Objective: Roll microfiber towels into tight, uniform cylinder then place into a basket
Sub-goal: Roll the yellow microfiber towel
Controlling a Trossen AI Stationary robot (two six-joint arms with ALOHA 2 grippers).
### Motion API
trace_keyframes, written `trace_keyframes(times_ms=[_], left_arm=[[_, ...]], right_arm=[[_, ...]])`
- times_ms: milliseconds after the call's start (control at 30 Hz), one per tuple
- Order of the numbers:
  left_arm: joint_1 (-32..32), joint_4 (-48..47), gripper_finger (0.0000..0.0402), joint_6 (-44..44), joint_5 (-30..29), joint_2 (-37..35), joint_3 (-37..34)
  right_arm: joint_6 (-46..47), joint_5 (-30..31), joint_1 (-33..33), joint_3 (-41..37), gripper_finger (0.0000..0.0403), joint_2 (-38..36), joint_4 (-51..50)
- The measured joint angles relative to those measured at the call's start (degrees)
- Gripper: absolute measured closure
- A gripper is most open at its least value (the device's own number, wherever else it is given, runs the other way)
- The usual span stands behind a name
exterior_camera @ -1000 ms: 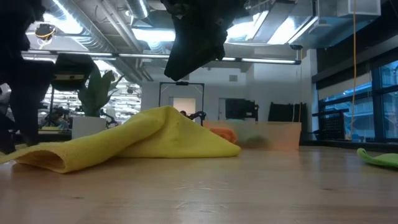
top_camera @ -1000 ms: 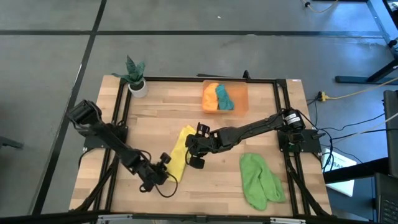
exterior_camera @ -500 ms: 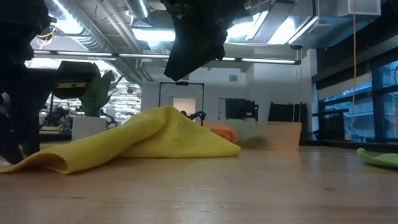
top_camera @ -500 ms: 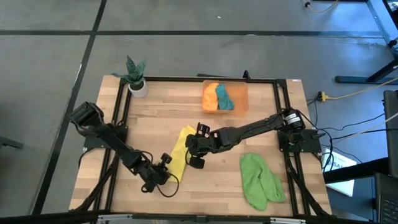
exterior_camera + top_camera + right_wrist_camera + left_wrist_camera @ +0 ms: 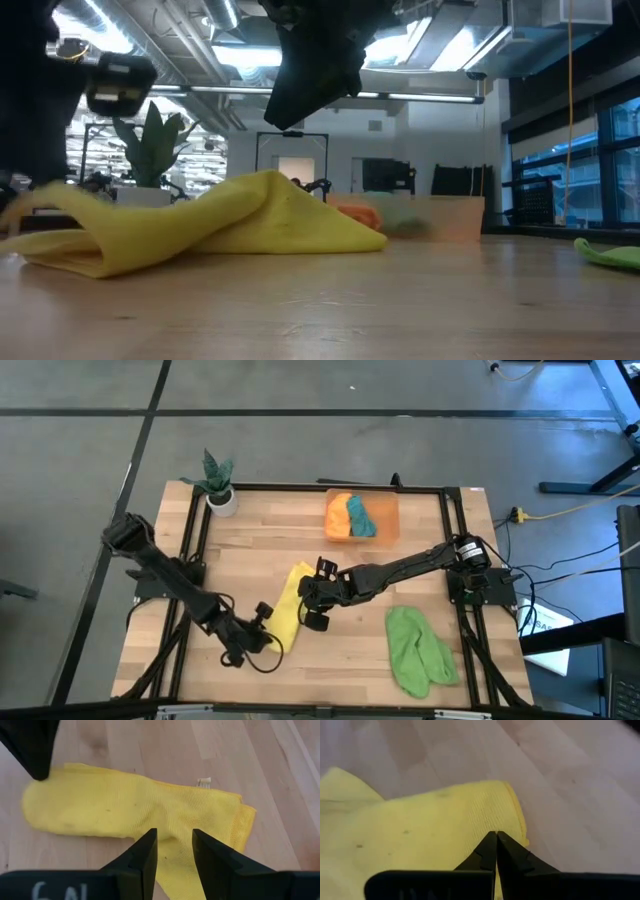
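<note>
A yellow microfiber towel [image 5: 288, 605] lies loosely folded at the table's middle, its long body flat on the wood. My left gripper [image 5: 262, 632] is shut on the towel's near end, which is raised a little [image 5: 60, 205]. My right gripper [image 5: 172, 832] hangs open just above the towel's far part [image 5: 125, 810], touching nothing. The orange basket [image 5: 385, 510] at the far edge holds an orange and a teal towel. A light green towel [image 5: 418, 650] lies crumpled at the near right. My left gripper pinches the yellow towel between its two shut fingers [image 5: 496, 842], close to an edge near one corner [image 5: 512, 810] at the towel's near end. The fingers slant down from the table's near left. That end is raised off the wood; the rest lies on the table. One layer or several, I cannot tell.
A white pot with a green plant [image 5: 220, 495] stands at the far left corner. A black frame rail [image 5: 300, 487] runs around the table. Bare wood lies between the yellow towel and the basket, and at the near middle.
My left gripper has shut on the yellow towel's near end and risen a little. That end has come up off the table, while the rest of the towel stays where it was.
</note>
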Motion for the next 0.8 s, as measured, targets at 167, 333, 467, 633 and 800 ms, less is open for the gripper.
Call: trace_keyframes(times_ms=[167, 333, 467, 633, 800], left_arm=[[-0.02, -4.88, 0.0401, -0.05, -1.98, -7.30, 0.00], [0.04, -10.73, 0.0401, -0.05, -8.15, -15.17, 0.00], [0.36, -12.53, 0.0401, -0.07, -11.22, -20.61, 0.00], [1.50, -12.67, 0.0401, -0.09, -13.68, -24.46, 0.07], [1.86, -16.95, 0.0401, 0.39, -16.98, -24.99, 3.15]], right_arm=[[0.00, 0.00, 0.00, 0.00, 0.0279, 0.00, 0.00], [0.00, -0.02, -0.01, 0.00, 0.0279, 0.00, 0.00], [0.10, 0.00, -0.02, 0.00, 0.0279, 0.00, 0.16], [0.11, 0.00, 0.00, 0.02, 0.0279, 0.00, 0.82], [0.12, 0.00, 0.00, 0.02, 0.0279, 0.00, 1.86]])
